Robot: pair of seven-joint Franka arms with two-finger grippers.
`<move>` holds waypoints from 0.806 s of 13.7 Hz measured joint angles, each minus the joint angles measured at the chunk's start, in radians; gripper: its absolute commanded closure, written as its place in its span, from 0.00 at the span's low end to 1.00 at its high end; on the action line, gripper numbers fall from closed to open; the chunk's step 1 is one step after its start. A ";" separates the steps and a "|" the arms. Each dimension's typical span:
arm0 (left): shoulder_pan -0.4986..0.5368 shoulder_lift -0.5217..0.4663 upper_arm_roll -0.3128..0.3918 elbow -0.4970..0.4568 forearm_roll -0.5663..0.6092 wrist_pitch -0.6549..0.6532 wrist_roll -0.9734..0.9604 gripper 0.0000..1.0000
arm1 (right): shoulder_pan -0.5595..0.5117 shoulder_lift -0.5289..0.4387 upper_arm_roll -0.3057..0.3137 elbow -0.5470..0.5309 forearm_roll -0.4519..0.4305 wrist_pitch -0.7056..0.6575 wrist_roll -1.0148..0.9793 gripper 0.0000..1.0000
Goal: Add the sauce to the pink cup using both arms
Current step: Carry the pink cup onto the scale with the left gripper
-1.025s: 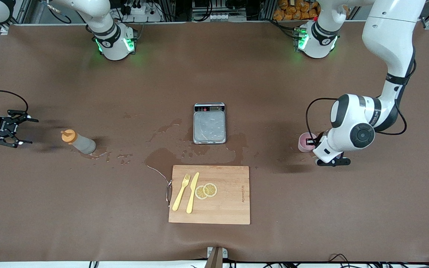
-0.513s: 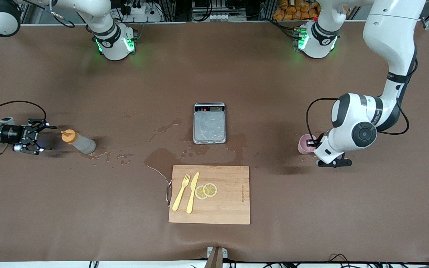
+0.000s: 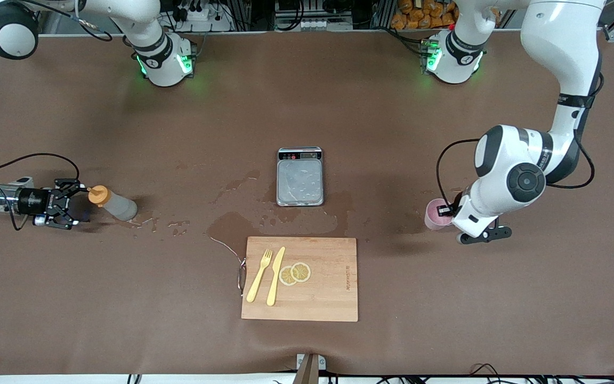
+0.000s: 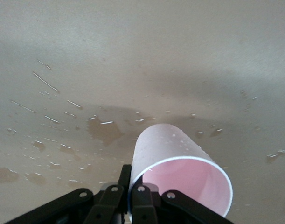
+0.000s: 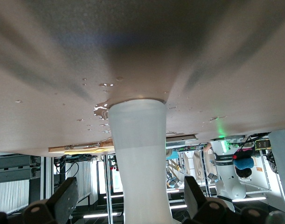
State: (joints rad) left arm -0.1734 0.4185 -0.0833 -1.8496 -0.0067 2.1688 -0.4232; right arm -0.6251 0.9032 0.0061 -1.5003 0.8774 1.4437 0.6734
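the pink cup (image 3: 437, 213) is clamped at its rim by the left gripper (image 3: 452, 209) toward the left arm's end of the table. the sauce (image 3: 111, 203) is flanked by the right gripper (image 3: 75, 203), fingers held apart. a scale (image 3: 300, 176) is seen mid-table.

A high front camera faces both arms across the table (image 3: 126, 320); each wrist camera looks closely along its claw.
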 measured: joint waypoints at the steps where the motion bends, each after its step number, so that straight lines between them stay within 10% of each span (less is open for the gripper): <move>1: -0.019 0.000 0.000 0.004 0.000 0.000 -0.037 1.00 | 0.006 0.000 0.000 0.000 0.000 -0.001 0.000 0.00; 11: -0.085 -0.001 -0.134 0.166 -0.004 -0.189 -0.440 1.00 | 0.078 0.005 0.001 -0.012 0.000 -0.008 -0.035 0.00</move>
State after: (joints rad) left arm -0.2588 0.4174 -0.2170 -1.6831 -0.0106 1.9798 -0.8632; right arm -0.5471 0.9080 0.0075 -1.5120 0.8777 1.4353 0.6385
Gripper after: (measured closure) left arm 0.965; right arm 0.000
